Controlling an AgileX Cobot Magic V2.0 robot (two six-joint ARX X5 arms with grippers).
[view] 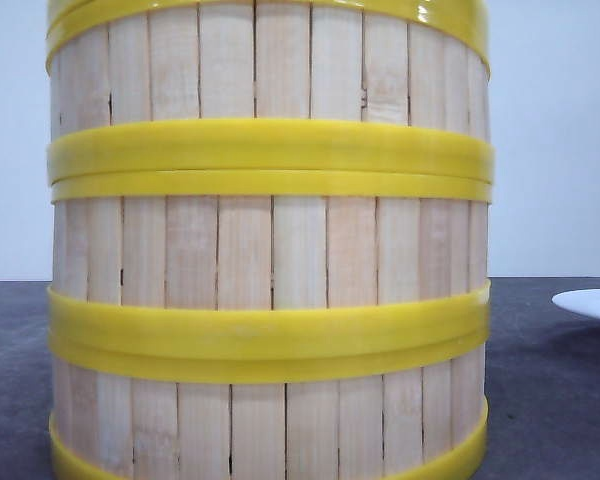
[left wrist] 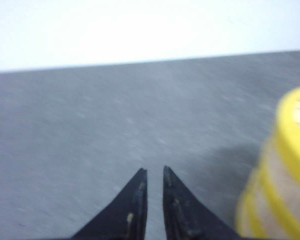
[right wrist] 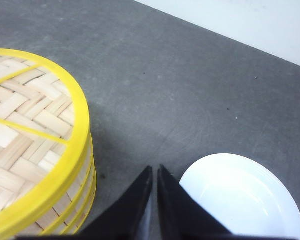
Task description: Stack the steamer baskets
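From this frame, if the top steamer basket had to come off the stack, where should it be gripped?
Probably by the outside of the top steamer basket, one gripper on each side of its yellow rim, coming from above. A woven lid closes the top, so the inside of the wall is not reachable there.

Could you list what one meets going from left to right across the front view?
Bare grey table → stack of three steamer baskets → white plate at the right edge.

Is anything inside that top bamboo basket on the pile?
From above, the top steamer basket shows only its woven bamboo lid with yellow cross strips; its inside is hidden. The baskets beneath it are covered, so their insides cannot be seen.
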